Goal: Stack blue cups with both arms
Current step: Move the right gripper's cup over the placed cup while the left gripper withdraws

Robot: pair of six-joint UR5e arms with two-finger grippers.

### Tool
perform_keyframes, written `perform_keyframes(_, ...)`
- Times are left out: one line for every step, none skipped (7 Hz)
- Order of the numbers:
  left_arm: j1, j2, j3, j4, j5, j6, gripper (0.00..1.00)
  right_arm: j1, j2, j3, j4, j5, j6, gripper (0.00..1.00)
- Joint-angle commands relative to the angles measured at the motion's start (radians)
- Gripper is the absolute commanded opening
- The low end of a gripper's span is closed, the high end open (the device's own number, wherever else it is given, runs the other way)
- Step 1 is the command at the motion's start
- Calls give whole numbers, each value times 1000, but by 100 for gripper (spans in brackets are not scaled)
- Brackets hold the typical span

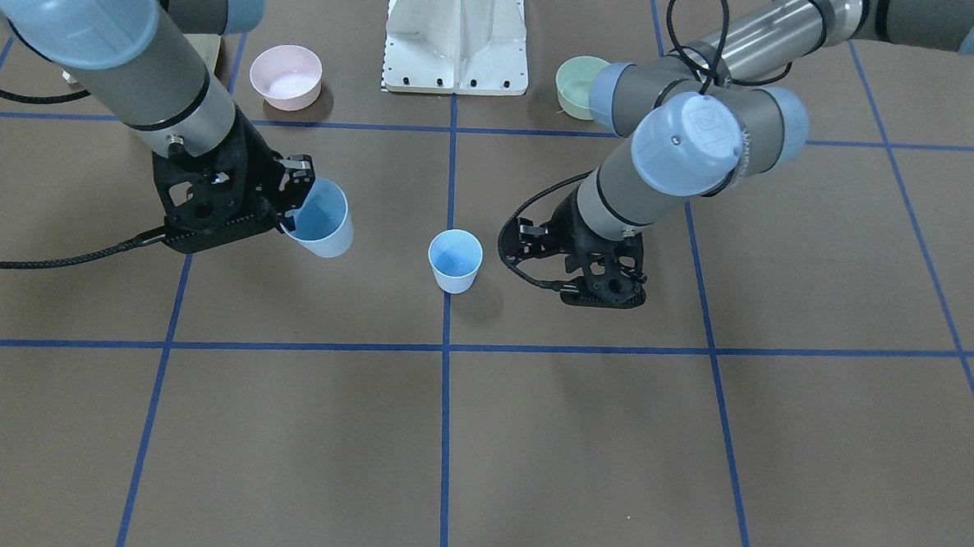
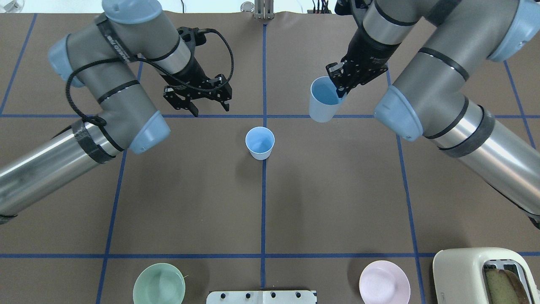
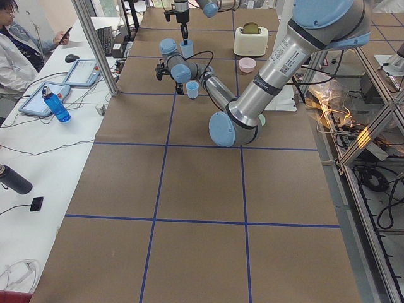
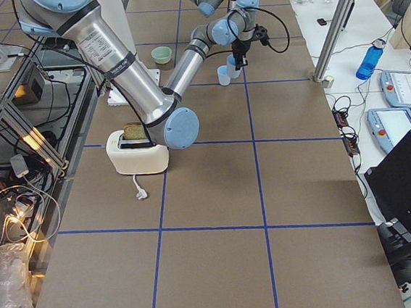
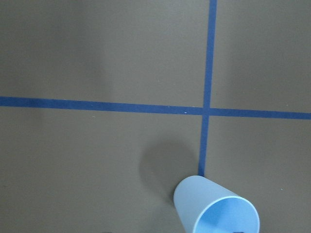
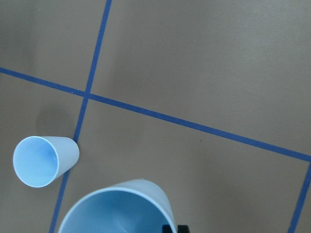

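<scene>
One blue cup (image 1: 455, 260) stands upright on the centre tape line; it also shows in the overhead view (image 2: 260, 142) and low in the left wrist view (image 5: 216, 208). My right gripper (image 2: 342, 84) is shut on the rim of the second blue cup (image 2: 321, 101), which hangs tilted to the right of the standing cup. In the front view this gripper (image 1: 291, 203) and held cup (image 1: 321, 218) are on the left. The right wrist view shows the held cup (image 6: 116, 211) near and the standing cup (image 6: 43, 160) beyond. My left gripper (image 2: 209, 109) is open and empty, beside the standing cup.
A pink bowl (image 2: 384, 282) and a mint-green bowl (image 2: 159, 283) sit near the robot's white base (image 1: 456, 38). A cream toaster (image 2: 485, 274) stands at the near right corner. Blue tape lines cross the brown table (image 2: 329, 190).
</scene>
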Motion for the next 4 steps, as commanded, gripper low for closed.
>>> perform_keyframes(-104, 119, -52, 14, -52, 182, 87, -71, 57, -25, 18, -49, 93, 0)
perform_keyframes(-150, 158, -52, 20, -61, 283, 87, -87, 103, -70, 19, -60, 104, 0)
perform_keyframes(-179, 193, -52, 22, -63, 368, 87, -119, 137, -106, 19, -81, 131, 0)
perform_keyframes(-221, 216, -51, 49, -64, 461, 87, -151, 142, -106, 38, -112, 157, 0)
